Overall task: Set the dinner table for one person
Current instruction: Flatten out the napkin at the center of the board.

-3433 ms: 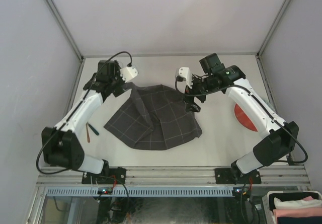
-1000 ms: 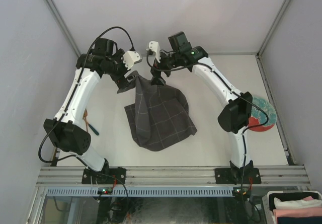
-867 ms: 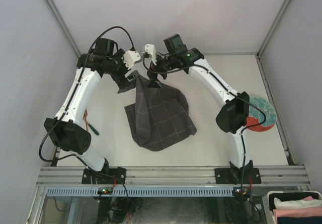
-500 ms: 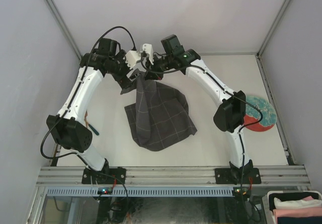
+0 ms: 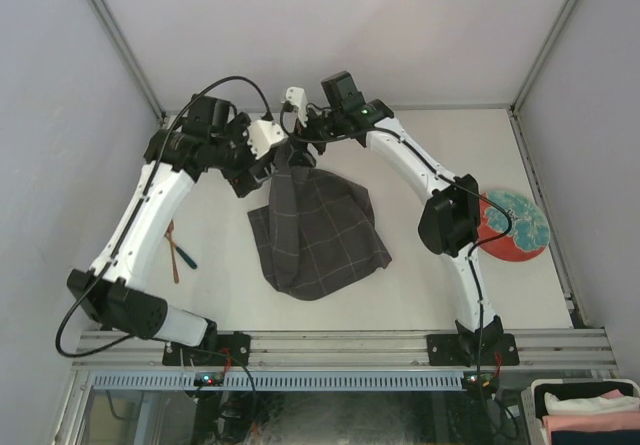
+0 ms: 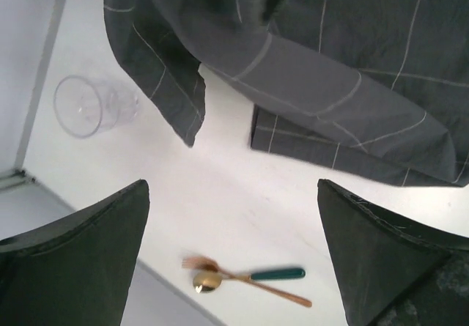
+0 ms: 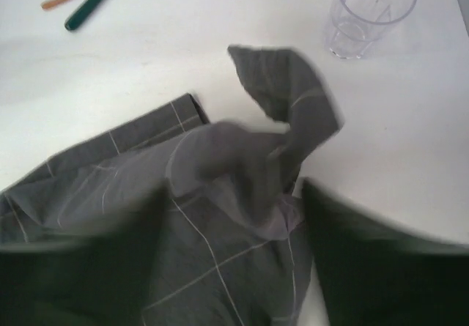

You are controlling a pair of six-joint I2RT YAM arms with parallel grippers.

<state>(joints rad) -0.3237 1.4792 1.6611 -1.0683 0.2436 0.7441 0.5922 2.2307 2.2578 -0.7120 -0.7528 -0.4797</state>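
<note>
Dinner table [image 5: 450,285] with partly raised checked cloth [image 5: 315,225], glass [image 7: 370,11], cutlery [image 6: 249,280], plate [image 5: 512,227]

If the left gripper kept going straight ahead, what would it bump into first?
Probably the bare dinner table, between the hanging checked cloth and the cutlery. The left gripper, jaws open, frames that spot, though depth is unclear.

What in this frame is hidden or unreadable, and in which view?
Right fingers: blurred in the right wrist view; from above the right arm covers the cloth's peak, so grip is unclear.
Glass: missing from the top view, likely under the left arm.
Plate: left part behind the right elbow, top view.
Cutlery: ends cut by the right wrist view's top edge.
</note>
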